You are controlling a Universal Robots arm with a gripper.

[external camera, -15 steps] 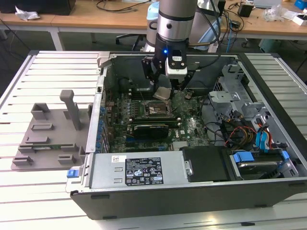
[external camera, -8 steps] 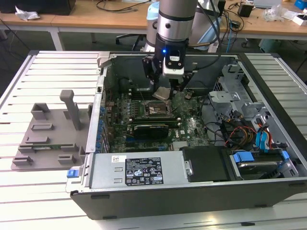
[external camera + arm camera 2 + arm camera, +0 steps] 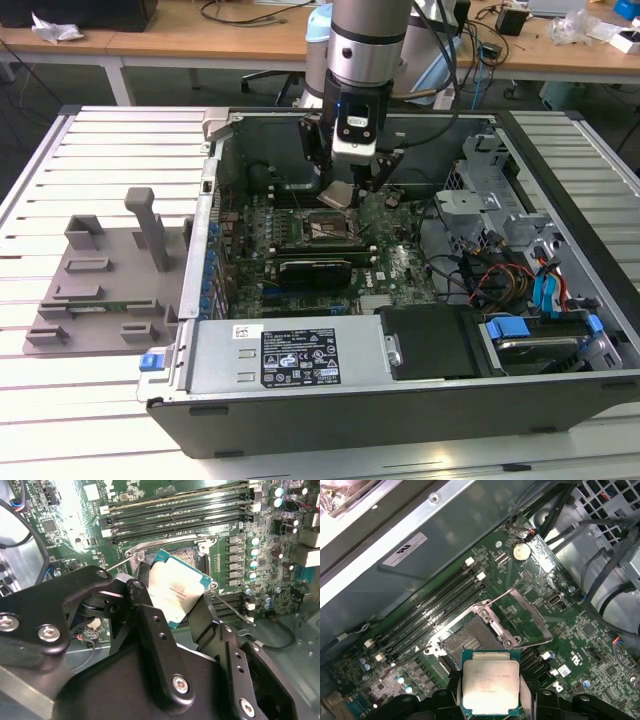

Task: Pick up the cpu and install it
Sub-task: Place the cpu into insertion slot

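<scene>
**CPU gripped above the open socket**

Your gripper (image 3: 340, 193) is clamping the cpu (image 3: 177, 592) by two opposite edges, with the chip's silvery lid facing the wrist cameras. You are holding it just above the dark socket (image 3: 467, 642) on the motherboard (image 3: 580, 645), inside the open computer case (image 3: 400, 385). The socket's metal retention frame (image 3: 522, 615) is standing swung open. The grey fixture tray (image 3: 100, 290) is lying outside the case, at the exterior view's left.
</scene>
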